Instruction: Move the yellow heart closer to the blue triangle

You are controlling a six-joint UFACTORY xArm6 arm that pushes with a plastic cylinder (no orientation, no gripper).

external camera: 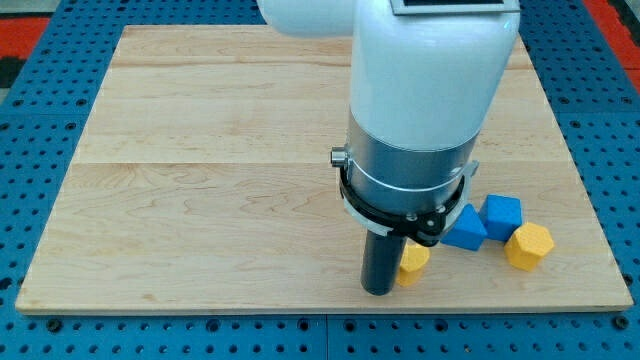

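Table (200,200): pale wooden board, smooth planks with faint grain and lengthwise seams, lying on a blue perforated base (40,90) with regular rows of holes. Left half of the board bare wood.

The arm (425,90) enters from 12 o'clock: glossy white housing, then a brushed grey metal collar with a black ring clamp, then the straight dark rod. No jaws on this rig, so no open or shut state to record. My tip (379,291) sits on the wood near the view's bottom edge.

Yellow block (413,259), touching or just beside the rod at its 3 o'clock, partly hidden under the collar. Matte, chunky; its shape cannot be made out from here, though it is likely the heart.

Blue triangle (465,229), a matte wedge, near the yellow block at its 2 o'clock, top edge tucked beneath the clamp.

Blue cube (502,214), at the triangle's 2 o'clock, touching or nearly so.

Yellow hexagonal block (528,246), faceted, at the cube's 5 o'clock, just beside it.
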